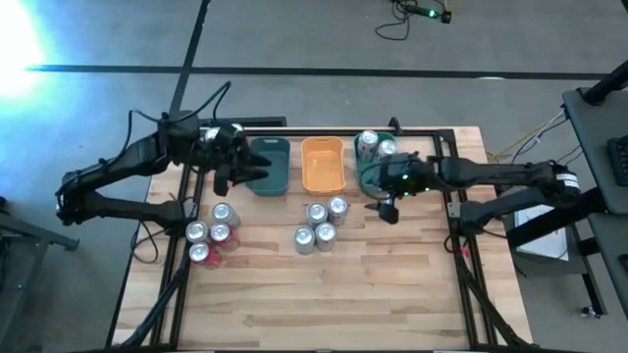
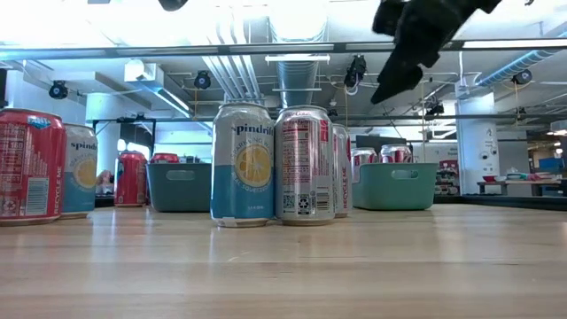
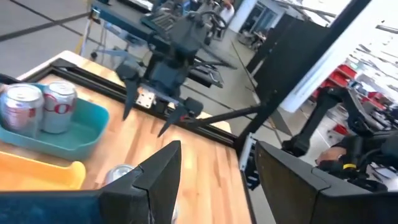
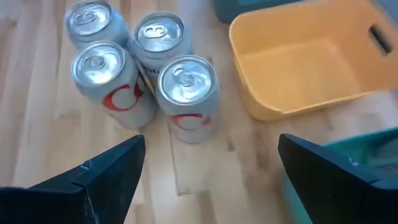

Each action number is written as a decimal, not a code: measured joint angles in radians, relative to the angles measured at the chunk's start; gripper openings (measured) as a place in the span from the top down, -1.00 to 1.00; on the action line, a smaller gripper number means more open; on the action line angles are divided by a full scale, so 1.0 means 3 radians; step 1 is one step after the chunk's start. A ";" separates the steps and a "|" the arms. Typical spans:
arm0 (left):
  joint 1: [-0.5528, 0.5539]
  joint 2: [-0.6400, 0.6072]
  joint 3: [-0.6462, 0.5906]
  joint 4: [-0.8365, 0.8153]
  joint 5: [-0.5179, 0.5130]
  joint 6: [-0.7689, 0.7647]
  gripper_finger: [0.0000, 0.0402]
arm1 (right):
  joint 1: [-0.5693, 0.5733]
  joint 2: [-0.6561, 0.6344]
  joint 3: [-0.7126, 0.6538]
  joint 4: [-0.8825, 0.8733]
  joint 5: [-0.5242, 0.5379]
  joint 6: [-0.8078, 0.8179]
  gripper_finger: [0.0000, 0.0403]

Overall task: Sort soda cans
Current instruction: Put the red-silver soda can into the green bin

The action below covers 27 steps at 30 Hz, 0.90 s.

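Four soda cans (image 4: 140,74) stand just beyond the gaping right end effector (image 4: 211,180).

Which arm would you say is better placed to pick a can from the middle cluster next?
Probably the right: its open pincer looks down on the middle cluster, close by. The left pincer hovers over the dark teal tray, farther off.
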 joint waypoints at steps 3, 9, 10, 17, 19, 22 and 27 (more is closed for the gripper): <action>-0.0063 -0.0040 0.0000 0.0053 0.0000 -0.0006 0.05 | 0.0045 0.0269 0.0177 -0.0008 0.0005 0.0131 -0.81; -0.0116 -0.0226 -0.0001 0.0165 0.0003 0.0122 0.05 | 0.0048 0.0835 0.0835 -0.0273 0.0002 0.0150 -0.81; -0.0116 -0.0261 -0.0001 0.0168 0.0003 0.0156 0.05 | 0.0048 0.0916 0.0951 -0.0381 0.0001 0.0110 -0.81; -0.0116 -0.0432 -0.0008 0.0172 0.0000 0.0417 0.05 | 0.0082 0.1380 0.1379 -0.0578 -0.0177 -0.0064 -0.81; -0.0116 -0.0449 -0.0010 0.0184 -0.0001 0.0419 0.05 | 0.0116 0.1481 0.1420 -0.0575 -0.0163 -0.0130 -0.81; -0.0116 -0.0467 -0.0010 0.0205 -0.0003 0.0421 0.05 | 0.0145 0.1596 0.1443 -0.0560 -0.0152 -0.0140 -0.81; -0.0116 -0.0459 -0.0011 0.0206 -0.0088 0.0454 0.05 | 0.0171 0.1761 0.1446 -0.0572 -0.0149 -0.0182 -0.81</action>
